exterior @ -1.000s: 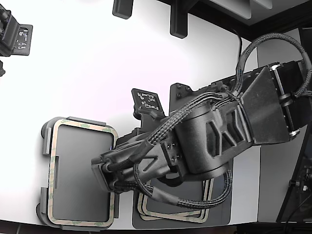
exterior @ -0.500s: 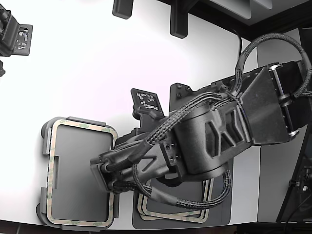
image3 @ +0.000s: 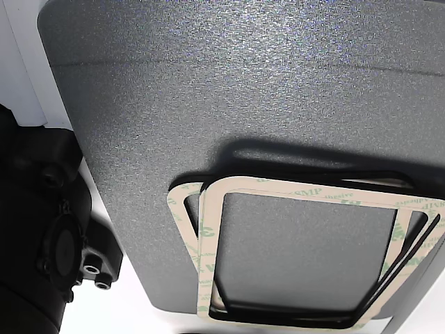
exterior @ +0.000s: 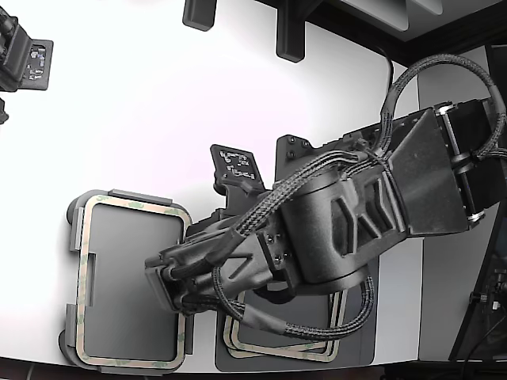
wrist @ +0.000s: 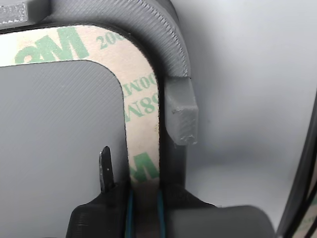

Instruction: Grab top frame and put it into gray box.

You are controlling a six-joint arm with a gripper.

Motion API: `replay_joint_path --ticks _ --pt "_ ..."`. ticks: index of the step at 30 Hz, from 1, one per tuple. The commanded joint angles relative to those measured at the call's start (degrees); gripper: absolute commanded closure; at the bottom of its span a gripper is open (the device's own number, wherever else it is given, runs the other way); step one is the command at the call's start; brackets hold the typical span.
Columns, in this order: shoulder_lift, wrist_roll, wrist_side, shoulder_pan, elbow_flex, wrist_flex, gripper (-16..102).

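Observation:
The top frame (exterior: 135, 204), thin and beige with green print, lies inside the gray box (exterior: 73, 237) at the exterior view's lower left. My gripper (exterior: 170, 289) sits over the frame's side nearest the arm. In the wrist view the beige strip (wrist: 141, 99) runs along the gray box wall (wrist: 171, 44) and passes between my gripper (wrist: 143, 198) jaws, with one black fingertip (wrist: 105, 168) standing inside the frame's opening. The gripper looks shut on the strip. The far finger is hidden.
More beige frames (exterior: 277, 346) (image3: 208, 257) are stacked on a dark gray mat (exterior: 364, 332) (image3: 208, 104) under the arm. A black tag plate (exterior: 238, 162) stands behind the gripper. Black blocks (exterior: 291, 36) and a black device (exterior: 24, 59) sit along the white table's far side.
The gripper has crept a little toward the exterior view's left and lower edge. The frame stays in the gray box with hardly any shift.

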Motion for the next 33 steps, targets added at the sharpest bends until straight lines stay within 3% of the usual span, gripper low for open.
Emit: replay_joint_path --ticks 1,2,13,16,19,21,25,29,33 --pt "0.97 -0.09 0.26 -0.70 -1.76 0.35 2" --pt "0.70 -0.26 0.26 -0.70 -2.20 0.35 -13" --pt "3.16 -13.45 10.02 -1.76 -9.58 -5.63 -14" --pt "8.26 -23.29 12.48 -2.81 -6.59 -7.91 -14" --pt "16.17 -37.62 18.63 -3.87 1.05 -13.10 -14" --pt "21.62 -48.08 19.16 -5.89 5.80 -15.56 -14" --pt "34.89 -69.61 15.21 -12.66 20.48 -25.05 -14" --pt "49.48 -91.85 5.01 -23.03 37.97 -35.86 -14" --pt "59.68 -102.48 0.44 -29.09 47.81 -37.35 -14"
